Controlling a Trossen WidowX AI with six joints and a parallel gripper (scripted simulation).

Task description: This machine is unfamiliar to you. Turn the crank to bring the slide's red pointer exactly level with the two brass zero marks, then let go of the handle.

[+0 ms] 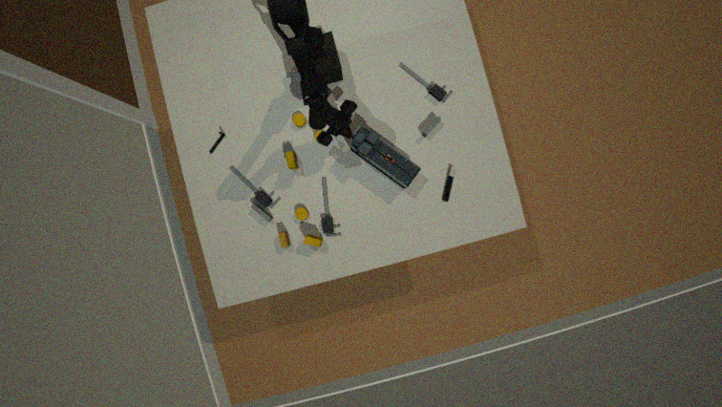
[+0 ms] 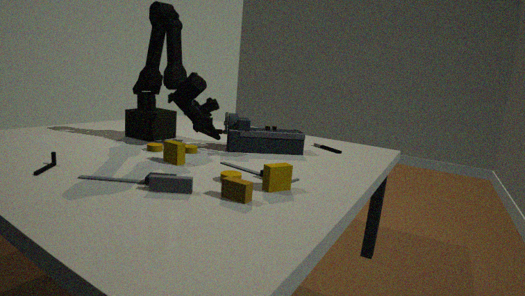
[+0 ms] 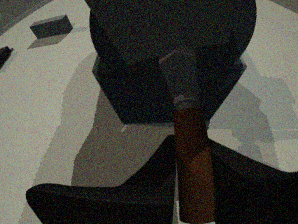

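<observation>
We saw the black tool (image 2: 217, 133) clamped on the crank's brown handle (image 3: 194, 163). The grey slide machine (image 1: 386, 157) lay on the white surface (image 1: 429, 212), at four o'clock from the arm's base.

The arm (image 2: 161, 55) folds steeply down, its tool (image 2: 217, 135) clamped on the crank handle (image 3: 194, 169).

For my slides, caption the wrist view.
Gripper shut on the crank's brown handle before the dark crank wheel.
</observation>
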